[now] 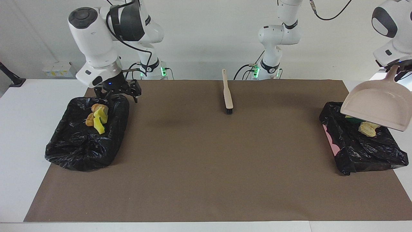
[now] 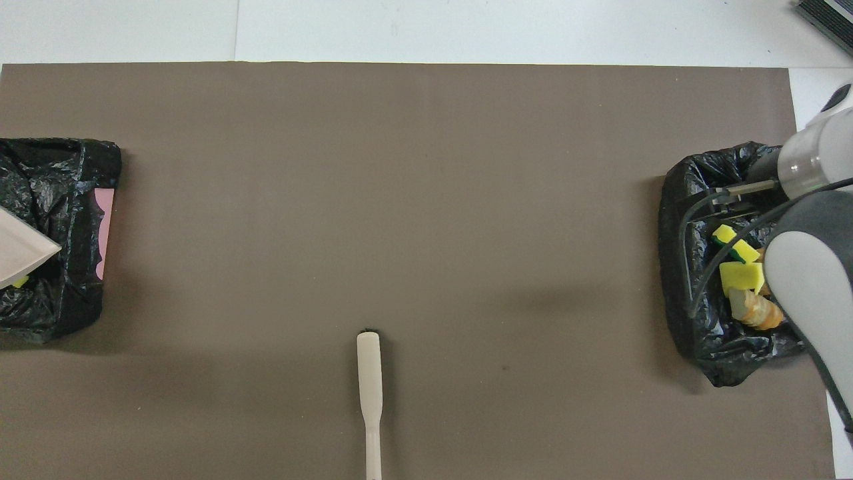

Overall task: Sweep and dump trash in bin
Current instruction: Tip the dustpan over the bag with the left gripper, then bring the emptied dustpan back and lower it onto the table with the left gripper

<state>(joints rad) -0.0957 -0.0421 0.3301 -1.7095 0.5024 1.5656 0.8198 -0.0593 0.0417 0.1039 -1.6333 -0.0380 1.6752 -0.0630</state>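
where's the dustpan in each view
Facing view: the dustpan hangs at the picture's right edge, held by the left gripper, over the bin at the left arm's end.
Overhead view: only a pale corner of the dustpan shows at the picture's left edge, over that same bin.
Shared landmark: the brush, lying mid-table near the robots.

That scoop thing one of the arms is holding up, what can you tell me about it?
It is a pale beige dustpan, seemingly smooth plastic, with a wide shallow scoop narrowing to a short handle. The left gripper is shut on that handle, holding the pan in the air, handle upward, over the black-lined bin at the left arm's end of the table. Its scoop looks empty; some trash lies in the bin beneath it.
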